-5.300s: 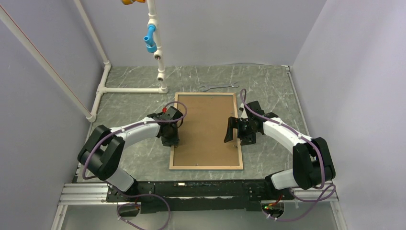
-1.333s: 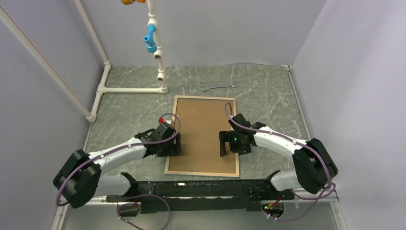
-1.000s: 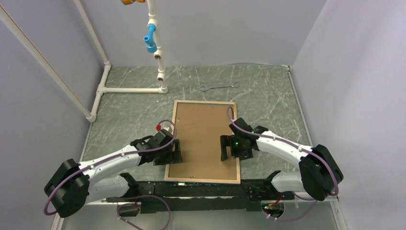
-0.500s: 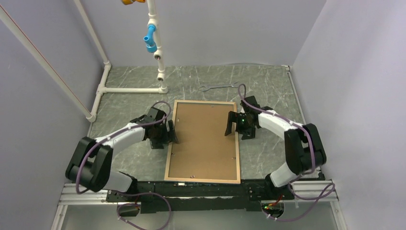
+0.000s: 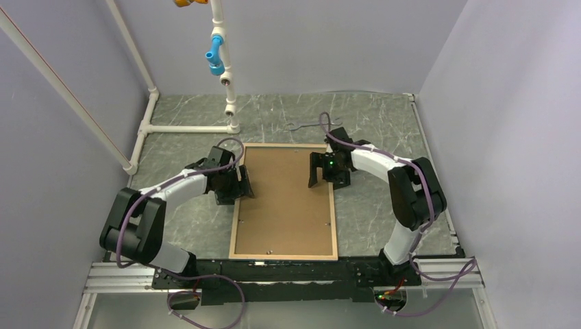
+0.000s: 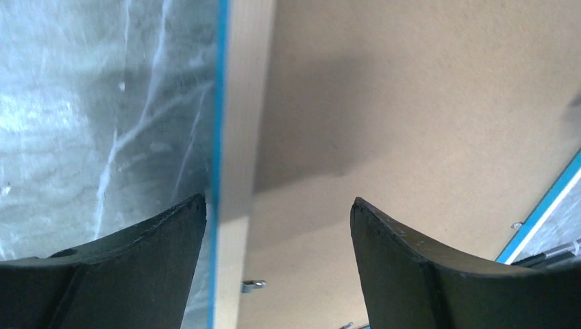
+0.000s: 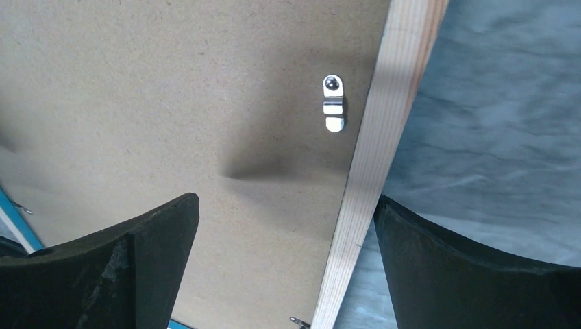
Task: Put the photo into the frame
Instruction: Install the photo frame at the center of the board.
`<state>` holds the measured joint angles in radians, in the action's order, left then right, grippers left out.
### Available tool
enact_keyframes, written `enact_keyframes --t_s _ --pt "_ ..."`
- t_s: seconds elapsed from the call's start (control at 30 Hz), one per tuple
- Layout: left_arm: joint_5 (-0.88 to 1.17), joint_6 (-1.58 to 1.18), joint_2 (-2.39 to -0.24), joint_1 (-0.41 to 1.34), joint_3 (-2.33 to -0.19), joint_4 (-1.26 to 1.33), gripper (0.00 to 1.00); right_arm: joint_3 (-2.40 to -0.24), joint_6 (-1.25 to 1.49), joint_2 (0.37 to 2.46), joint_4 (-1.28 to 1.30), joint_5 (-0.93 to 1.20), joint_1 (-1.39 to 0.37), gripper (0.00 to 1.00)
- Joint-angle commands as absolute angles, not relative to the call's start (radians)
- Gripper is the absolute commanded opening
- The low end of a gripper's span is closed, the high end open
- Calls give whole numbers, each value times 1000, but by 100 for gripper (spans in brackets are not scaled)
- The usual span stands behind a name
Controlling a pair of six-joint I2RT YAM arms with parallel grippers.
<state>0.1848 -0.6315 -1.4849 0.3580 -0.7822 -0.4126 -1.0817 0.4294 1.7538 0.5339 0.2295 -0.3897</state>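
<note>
Left wrist: left gripper (image 6: 277,205) jaws apart, straddling left rail of frame (image 6: 241,103). Likewise right gripper (image 7: 284,202) wide apart over right rail, just beside clip (image 7: 334,104). Back-up frame, board (image 7: 171,82) seated in it; photo not visible. Probably best: swing clips aside first, light touch, no dragging frame.

Tally: frame (image 5: 283,256), one; brown backing board (image 5: 284,205), one; wrench (image 5: 302,125), one; white pipe stand (image 5: 229,103), one, carrying one blue fitting (image 5: 215,58); robot arms, two: left arm (image 5: 179,184), right arm (image 5: 380,166).
</note>
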Motion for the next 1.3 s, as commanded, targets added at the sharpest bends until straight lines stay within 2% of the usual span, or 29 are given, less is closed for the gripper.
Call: enact_keyframes --t_s 0.0,0.17,0.47,0.63,0.83,0.97,1.1,1.27 --pt "226 -657 -1377 357 -718 -376 80 -1152 431 1778 548 205 -479 100" --pt "165 -673 -1318 358 -697 -431 82 -1151 450 1772 565 128 -500 100" --pt "104 -678 -1245 357 -662 -485 82 -1280 415 1846 636 -41 -493 100" --pt "103 -672 -1253 357 -650 -480 82 -1324 399 1892 636 -47 -465 99" --pt "125 -670 -1276 357 -642 -453 81 -1360 369 1951 636 -30 -424 88" --pt "127 -667 -1290 357 -641 -446 80 -1372 357 1975 647 -18 -418 69" --pt "126 -665 -1294 357 -640 -444 80 -1354 352 1976 641 -8 -419 59" --pt "131 -665 -1303 357 -640 -438 79 -1327 353 1952 641 -5 -420 57"
